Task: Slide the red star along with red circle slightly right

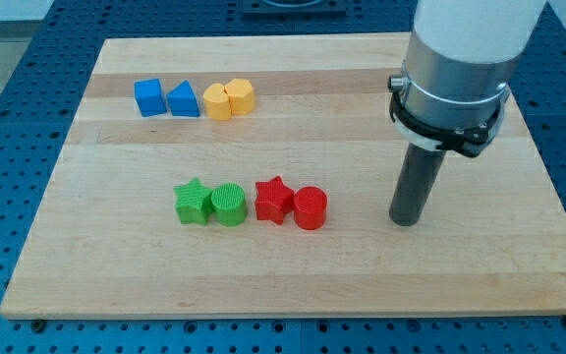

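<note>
Nearest me, the red circle (311, 208) touches the red star (274, 200) at its left, while my tip (406, 220), a bare rod gripping nothing, rests well right of the circle, probably needing to circle round to push rightward.

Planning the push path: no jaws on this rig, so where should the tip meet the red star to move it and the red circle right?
Contact the red star on its left face, pushing rightward. The red circle touches its right side, so both should move together. My tip sits right of the pair, so it must circle around first.
</note>
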`<state>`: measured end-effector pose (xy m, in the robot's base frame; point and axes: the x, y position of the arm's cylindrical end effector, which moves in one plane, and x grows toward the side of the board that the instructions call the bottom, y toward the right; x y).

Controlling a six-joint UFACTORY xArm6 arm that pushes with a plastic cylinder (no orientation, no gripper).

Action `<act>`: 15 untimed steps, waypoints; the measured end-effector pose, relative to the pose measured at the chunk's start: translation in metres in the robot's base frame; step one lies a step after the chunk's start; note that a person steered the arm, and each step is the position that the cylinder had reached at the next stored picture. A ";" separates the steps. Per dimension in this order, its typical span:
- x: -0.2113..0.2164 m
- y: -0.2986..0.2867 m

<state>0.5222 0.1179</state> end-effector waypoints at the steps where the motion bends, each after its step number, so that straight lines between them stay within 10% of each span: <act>1: 0.000 0.000; 5: 0.095 -0.118; 8: 0.021 -0.190; 15: -0.019 -0.073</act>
<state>0.5032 0.0448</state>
